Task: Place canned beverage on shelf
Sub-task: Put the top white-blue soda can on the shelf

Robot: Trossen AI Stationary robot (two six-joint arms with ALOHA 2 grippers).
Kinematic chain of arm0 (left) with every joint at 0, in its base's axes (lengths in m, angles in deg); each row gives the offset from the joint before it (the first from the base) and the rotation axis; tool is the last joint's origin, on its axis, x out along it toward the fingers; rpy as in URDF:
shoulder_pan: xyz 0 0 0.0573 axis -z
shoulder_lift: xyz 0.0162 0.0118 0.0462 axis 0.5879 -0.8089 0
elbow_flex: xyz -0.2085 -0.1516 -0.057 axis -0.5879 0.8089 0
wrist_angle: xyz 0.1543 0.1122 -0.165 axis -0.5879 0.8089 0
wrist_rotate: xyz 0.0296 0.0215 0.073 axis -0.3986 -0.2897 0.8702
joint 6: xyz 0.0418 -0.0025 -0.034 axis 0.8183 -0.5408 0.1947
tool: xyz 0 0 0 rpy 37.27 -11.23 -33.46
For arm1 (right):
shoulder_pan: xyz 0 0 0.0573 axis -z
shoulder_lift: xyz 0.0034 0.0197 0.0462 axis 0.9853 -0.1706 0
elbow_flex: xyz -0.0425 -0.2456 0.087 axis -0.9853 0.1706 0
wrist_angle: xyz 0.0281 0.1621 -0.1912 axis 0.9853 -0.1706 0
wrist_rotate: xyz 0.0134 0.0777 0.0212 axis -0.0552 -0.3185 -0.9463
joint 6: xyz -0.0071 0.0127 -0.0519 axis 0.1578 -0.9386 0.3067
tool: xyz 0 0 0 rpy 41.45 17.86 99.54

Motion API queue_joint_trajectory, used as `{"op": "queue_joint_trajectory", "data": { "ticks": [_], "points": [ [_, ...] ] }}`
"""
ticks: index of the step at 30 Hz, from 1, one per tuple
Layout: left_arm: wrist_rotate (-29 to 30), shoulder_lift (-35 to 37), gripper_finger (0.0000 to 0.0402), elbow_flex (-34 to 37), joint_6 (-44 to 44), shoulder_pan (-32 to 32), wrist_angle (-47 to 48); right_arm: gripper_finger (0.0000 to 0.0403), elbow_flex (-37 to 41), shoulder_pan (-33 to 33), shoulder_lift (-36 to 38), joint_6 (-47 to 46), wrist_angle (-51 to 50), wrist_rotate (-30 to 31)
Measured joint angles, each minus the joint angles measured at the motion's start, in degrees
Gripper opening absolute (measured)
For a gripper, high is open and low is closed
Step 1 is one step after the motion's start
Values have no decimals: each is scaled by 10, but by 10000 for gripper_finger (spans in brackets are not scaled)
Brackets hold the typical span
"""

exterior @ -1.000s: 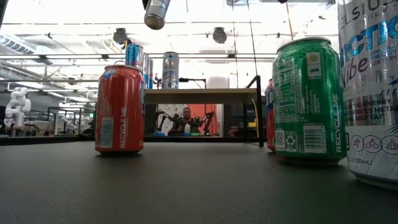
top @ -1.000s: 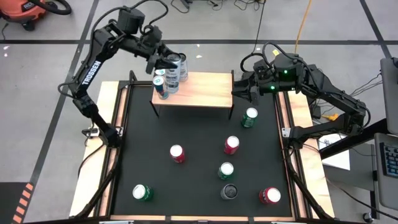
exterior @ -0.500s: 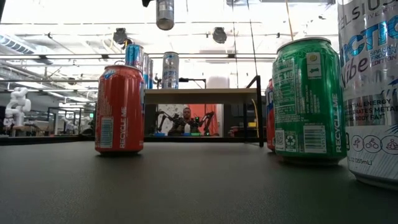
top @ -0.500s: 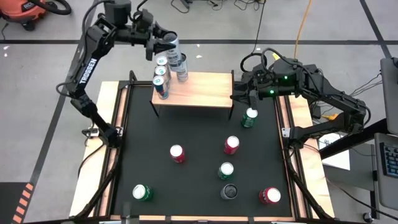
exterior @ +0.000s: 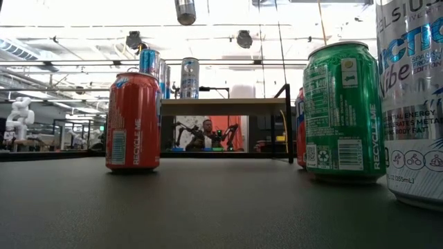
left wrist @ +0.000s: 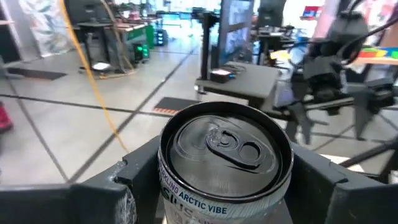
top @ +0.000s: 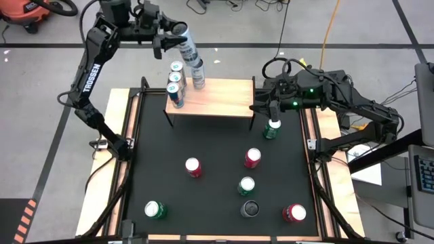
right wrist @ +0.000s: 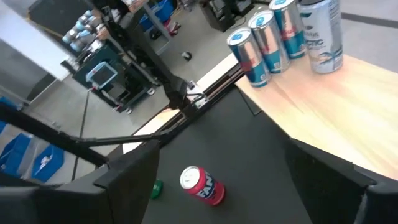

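Left end effector (top: 175, 35) raised well above the back-left corner of the shelf (top: 224, 98), fingers clamped on a silver can (top: 186, 44) that hangs tilted in the air, clear of the board. Seen from the left wrist, same can (left wrist: 225, 163) held between both dark fingers (left wrist: 106, 193), pull-tab top facing the camera, "ARCTIC VIBE" printed round the rim. From table height, only the can's lower end (exterior: 185, 12) visible, high above the shelf (exterior: 221, 106).

Already standing on the left end of the light-wood board: three slim blue-and-silver cans (top: 176, 85) in a row, plus one taller silver can (top: 197, 73) just beside them.

Right end effector (top: 271, 112) hovering directly over a green can (top: 272, 128) just off the shelf's right end, fingers spread wide and empty.

Scattered upright over the black surface (top: 217, 146): two red cans (top: 193, 167) near the middle, a green can (top: 246, 186), a dark can (top: 249, 209), another green one (top: 155, 209) near the front-left and a red one (top: 294, 213) near the front-right.
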Motion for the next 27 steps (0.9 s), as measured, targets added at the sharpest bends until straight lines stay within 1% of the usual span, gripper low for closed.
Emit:
{"op": "queue_joint_trajectory", "data": {
  "ticks": [5,8,10,15,18,27],
  "points": [
    [-28,0,254,0,-2,6,52,327,0,-26,0,-14,12,42],
    [-33,-1,254,1,15,15,89,327,0,-44,-2,-15,21,73],
    [-32,-1,254,10,25,24,99,327,0,-55,-4,-15,32,89],
    [-39,2,254,42,28,33,127,327,0,-76,-13,-21,43,108],
    [-34,6,254,59,27,42,106,327,0,-86,-23,-27,48,109],
    [30,7,254,131,-2,87,-8,327,0,-104,-43,-32,60,109]
  ]
}}
